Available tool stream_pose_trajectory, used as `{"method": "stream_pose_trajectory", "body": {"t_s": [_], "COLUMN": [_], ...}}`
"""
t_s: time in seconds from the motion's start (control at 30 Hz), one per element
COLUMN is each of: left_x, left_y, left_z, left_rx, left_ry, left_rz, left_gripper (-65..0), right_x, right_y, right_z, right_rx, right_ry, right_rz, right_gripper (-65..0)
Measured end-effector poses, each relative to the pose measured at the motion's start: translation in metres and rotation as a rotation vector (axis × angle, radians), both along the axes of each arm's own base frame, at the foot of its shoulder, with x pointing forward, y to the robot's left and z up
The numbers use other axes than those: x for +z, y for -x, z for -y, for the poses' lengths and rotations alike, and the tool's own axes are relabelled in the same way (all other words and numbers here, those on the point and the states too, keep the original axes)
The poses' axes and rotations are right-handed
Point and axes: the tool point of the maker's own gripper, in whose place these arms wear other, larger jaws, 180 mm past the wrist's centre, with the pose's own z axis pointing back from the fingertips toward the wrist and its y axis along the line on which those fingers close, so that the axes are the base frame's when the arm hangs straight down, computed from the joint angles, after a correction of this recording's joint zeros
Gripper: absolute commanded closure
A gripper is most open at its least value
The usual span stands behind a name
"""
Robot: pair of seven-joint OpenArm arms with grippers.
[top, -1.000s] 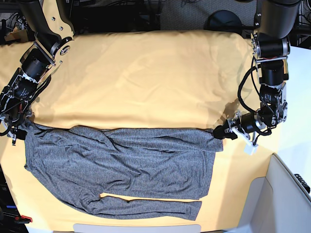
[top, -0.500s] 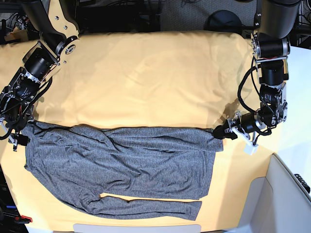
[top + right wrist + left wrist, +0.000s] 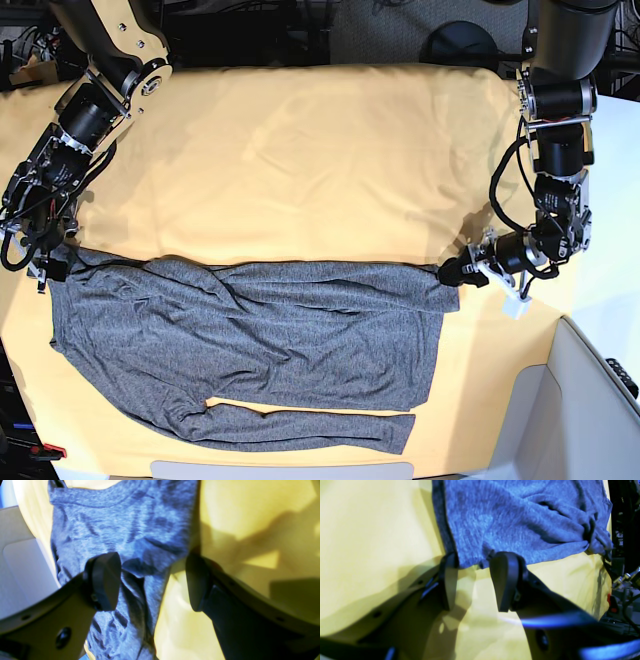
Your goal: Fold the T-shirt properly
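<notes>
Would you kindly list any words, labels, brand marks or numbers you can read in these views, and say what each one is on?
None can be read.
The T-shirt is plain grey, with no print or tag showing.
The yellow cloth sheet bears no marking.
The left gripper and right gripper show no lettering.

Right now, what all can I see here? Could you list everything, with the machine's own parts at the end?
shirt: one, dark heathered grey, long-sleeved, lying flattened across the near half of the sheet.
sheet: one, yellow-orange, covering the whole work surface under the shirt.
panel: one, white, at the near corner beside the sheet.
left claw: one, black fingers standing apart at the shirt's corner edge.
right claw: one, black fingers spread wide, one over the shirt, one over the sheet.
</notes>
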Motion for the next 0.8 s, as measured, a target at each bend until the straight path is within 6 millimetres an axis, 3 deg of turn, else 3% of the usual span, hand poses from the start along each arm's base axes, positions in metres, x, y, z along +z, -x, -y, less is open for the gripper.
{"method": "stream_pose_trajectory", "body": {"t_s": [0.23,0.53,0.8], "left_x": [0.0,0.0,0.0], "left_y": [0.0,0.001,0.0], "left_z": [0.0,0.001,0.0], "left_rx": [0.0,-0.002,-0.002], "left_ry": [0.001,0.0,0.0], "left_rz": [0.0,-0.003,-0.002], "left_gripper": [-24.3,-24.3,-24.3], "right_x": [-0.008,0.005,0.009], "right_y": [-0.008,-0.026,-0.03], "right_z": [0.009,0.008,0.007], "right_rx": [-0.014,0.015,0.015], "right_ry": [0.019,0.072,0.071], "right_rz": [-0.016,-0.048,-0.041], "right_gripper": [-40.6,-40.6,-40.6]}}
